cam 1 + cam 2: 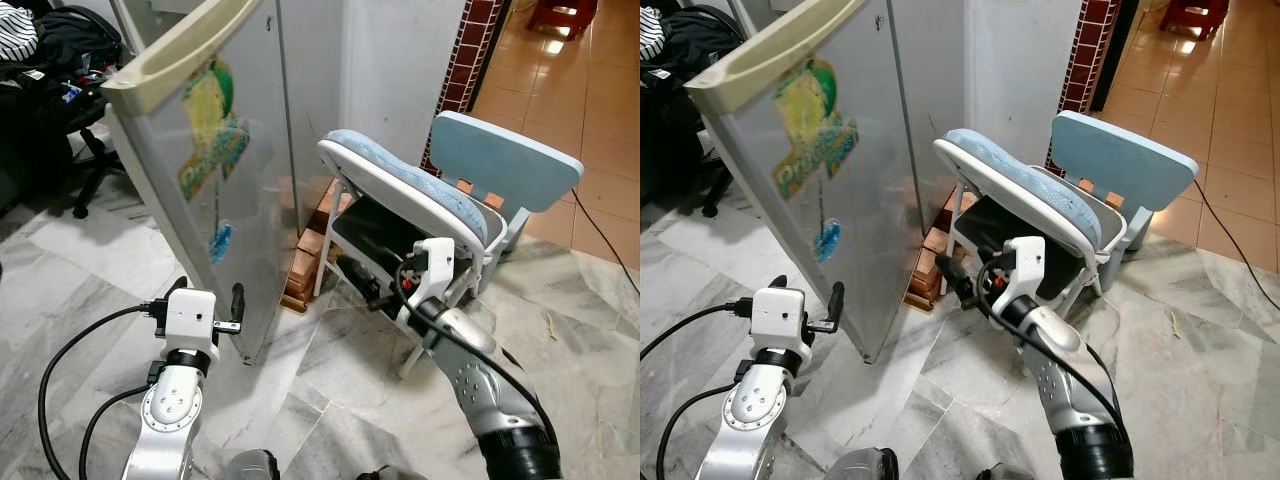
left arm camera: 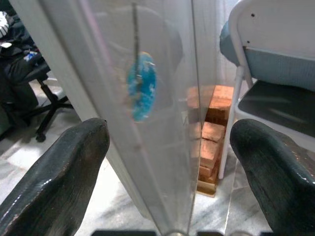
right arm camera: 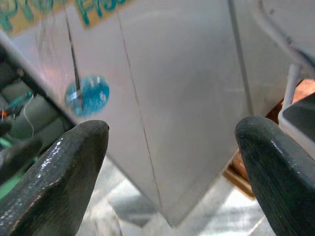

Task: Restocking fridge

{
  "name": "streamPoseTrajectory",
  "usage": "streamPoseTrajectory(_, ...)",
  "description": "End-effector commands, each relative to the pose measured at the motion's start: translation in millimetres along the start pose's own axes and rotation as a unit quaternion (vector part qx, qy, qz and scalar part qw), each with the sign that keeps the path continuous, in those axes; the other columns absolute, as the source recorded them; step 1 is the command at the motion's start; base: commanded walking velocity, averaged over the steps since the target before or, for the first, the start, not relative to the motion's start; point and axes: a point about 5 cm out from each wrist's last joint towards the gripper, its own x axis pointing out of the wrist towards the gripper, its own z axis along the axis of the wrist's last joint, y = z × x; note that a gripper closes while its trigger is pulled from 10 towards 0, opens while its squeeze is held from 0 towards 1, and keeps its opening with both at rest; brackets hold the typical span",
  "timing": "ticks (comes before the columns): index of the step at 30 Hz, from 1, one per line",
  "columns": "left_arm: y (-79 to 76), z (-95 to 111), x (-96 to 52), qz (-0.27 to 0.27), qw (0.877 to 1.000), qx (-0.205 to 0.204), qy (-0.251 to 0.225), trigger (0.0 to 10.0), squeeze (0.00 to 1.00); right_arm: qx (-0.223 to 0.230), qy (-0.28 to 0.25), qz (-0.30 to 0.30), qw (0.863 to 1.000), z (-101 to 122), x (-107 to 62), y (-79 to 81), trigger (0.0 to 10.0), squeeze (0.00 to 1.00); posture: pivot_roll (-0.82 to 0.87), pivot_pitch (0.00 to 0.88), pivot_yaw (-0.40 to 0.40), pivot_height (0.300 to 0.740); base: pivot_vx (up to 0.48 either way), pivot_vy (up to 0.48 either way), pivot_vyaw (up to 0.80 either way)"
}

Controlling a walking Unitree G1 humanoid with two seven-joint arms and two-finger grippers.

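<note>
The left gripper (image 1: 236, 308), fingers spread, sits just beside the fridge door (image 1: 190, 190) edge; the right gripper (image 1: 952, 272) (also spread) hovers near the chair (image 1: 1040, 215). The door looks stiff, smooth, slippery; grip its free edge.

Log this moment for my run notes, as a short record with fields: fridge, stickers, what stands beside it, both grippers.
fridge: white fridge, door edge toward the camera
stickers: yellow-green sticker high up, blue sticker below
beside fridge: folded chair, blue chair, bricks on the floor
left gripper: left gripper open, close to the fridge's lower edge, holding nothing
right gripper: right gripper open, raised by the folded chair, aimed at the fridge
floor: marble floor
</note>
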Motion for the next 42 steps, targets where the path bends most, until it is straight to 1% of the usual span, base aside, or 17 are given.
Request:
streamPoseTrajectory(1,4.2,-4.9,-0.5,0.008,1.000,0.000,0.014,10.0,0.00,-0.031,-0.014,-0.031,0.999,-1.6,1.5,-1.7,10.0,0.00,-0.03,0.077,0.052,0.740,0.000,0.322,0.00)
streamPoseTrajectory(2,4.2,-4.9,-0.5,0.008,1.000,0.000,0.014,10.0,0.00,-0.031,-0.014,-0.031,0.999,-1.6,1.5,-1.7,10.0,0.00,-0.03,0.077,0.052,0.740,0.000,0.322,0.00)
streamPoseTrajectory(3,3.6,-5.2,-0.6,0.008,1.000,-0.001,0.014,10.0,0.00,-0.044,-0.021,-0.059,0.997,-2.1,0.6,-7.4,10.0,0.00,-0.03,0.077,0.052,0.740,0.000,0.322,0.00)
streamPoseTrajectory(5,2.5,-5.5,-0.8,0.005,1.000,-0.001,0.015,10.0,0.00,-0.042,-0.026,-0.088,0.995,-2.7,-1.0,-14.4,10.0,0.00,-0.03,0.076,0.054,0.740,0.000,0.330,0.00)
streamPoseTrajectory(7,1.9,-6.2,-1.4,0.005,1.000,-0.001,0.017,10.0,0.00,-0.053,-0.039,-0.143,0.988,0.3,-7.1,-28.9,10.0,0.00,-0.03,0.071,0.055,0.740,0.000,0.324,0.00)
streamPoseTrajectory(10,1.7,-6.7,-1.4,0.004,1.000,-0.002,0.018,10.0,0.00,-0.070,-0.041,-0.172,0.982,1.8,-12.4,-38.0,10.0,0.00,-0.03,0.069,0.055,0.740,0.000,0.325,0.00)
streamPoseTrajectory(11,1.8,-6.5,-1.3,0.004,1.000,-0.003,0.018,10.0,0.00,-0.068,-0.049,-0.185,0.979,3.7,-15.0,-41.9,10.0,0.00,-0.03,0.069,0.054,0.740,0.000,0.322,0.00)
streamPoseTrajectory(12,1.8,-6.5,-1.3,0.004,1.000,-0.003,0.018,10.0,0.00,-0.068,-0.049,-0.185,0.979,3.7,-15.0,-41.9,10.0,0.00,-0.03,0.069,0.054,0.740,0.000,0.322,0.00)
streamPoseTrajectory(14,1.7,-5.9,0.1,0.004,1.000,-0.003,0.017,10.0,0.00,-0.080,-0.056,-0.203,0.974,5.5,-18.3,-47.4,10.0,0.00,-0.04,0.070,0.055,0.740,0.000,0.322,0.00)
streamPoseTrajectory(19,1.8,-5.2,1.3,0.003,1.000,-0.004,0.016,10.0,0.00,-0.087,-0.059,-0.217,0.970,5.2,-19.6,-50.4,10.0,0.00,-0.04,0.072,0.058,0.740,0.000,0.346,0.00)
streamPoseTrajectory(23,2.8,-4.3,2.4,0.006,1.000,-0.005,0.014,10.0,0.00,-0.083,-0.059,-0.204,0.974,3.2,-17.5,-46.7,10.0,0.00,-0.04,0.074,0.059,0.740,0.000,0.353,0.00)
streamPoseTrajectory(27,2.8,-3.9,3.1,0.008,1.000,-0.006,0.013,10.0,0.00,-0.094,-0.059,-0.203,0.973,1.5,-16.0,-44.5,10.0,0.00,-0.04,0.074,0.059,0.740,0.000,0.359,0.00)
streamPoseTrajectory(31,2.7,-3.9,3.8,0.008,1.000,-0.008,0.013,10.0,0.00,-0.117,-0.054,-0.224,0.966,-0.2,-15.6,-46.6,10.0,0.00,-0.04,0.073,0.057,0.740,0.000,0.404,0.00)
streamPoseTrajectory(34,2.2,-3.9,4.1,0.008,1.000,-0.011,0.013,10.0,0.00,-0.110,-0.055,-0.223,0.967,-1.0,-15.5,-47.3,10.0,0.00,-0.04,0.073,0.056,0.740,0.000,0.480,0.00)
streamPoseTrajectory(38,1.3,-3.7,3.9,0.006,1.000,-0.017,0.011,10.0,0.00,-0.105,-0.046,-0.238,0.965,-2.6,-17.7,-51.4,10.0,0.00,-0.04,0.075,0.054,0.740,0.000,0.480,0.00)
streamPoseTrajectory(42,0.6,-2.7,3.8,0.002,1.000,-0.020,0.007,10.0,0.00,-0.108,-0.052,-0.232,0.965,-1.7,-18.2,-50.1,10.0,0.00,-0.05,0.078,0.052,0.740,0.000,0.480,0.00)
